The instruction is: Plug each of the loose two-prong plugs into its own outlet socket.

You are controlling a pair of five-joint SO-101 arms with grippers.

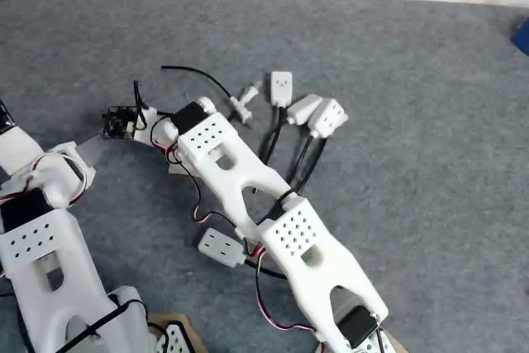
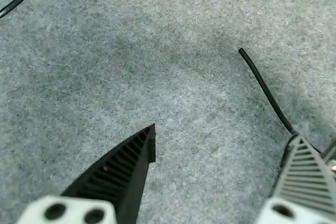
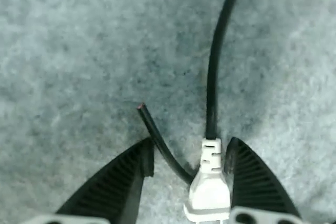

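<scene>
Plug [image 3: 210, 187] is lying flat on the grey carpet [image 3: 68, 40] between the fingers of the right claw [image 3: 191, 145]. That claw is standing half open around it: one finger is looking in touch with the plug body, the other is sitting apart, so nothing is clamping. Black cord [image 3: 215, 66] is trailing away from the plug, with a cut cable end [image 3: 140, 107] lying just beside. Left claw [image 2: 226, 134] is hanging wide open over carpet, holding nothing. Outlet socket [image 1: 281, 88] is lying far of centre, and another [image 1: 221, 247] is lying near. Judging by looks, the plug is light, hard, slick plastic, and the springy cord is likely tugging it askew. Gripping across the moulded body, not the cord, is looking safest.
</scene>
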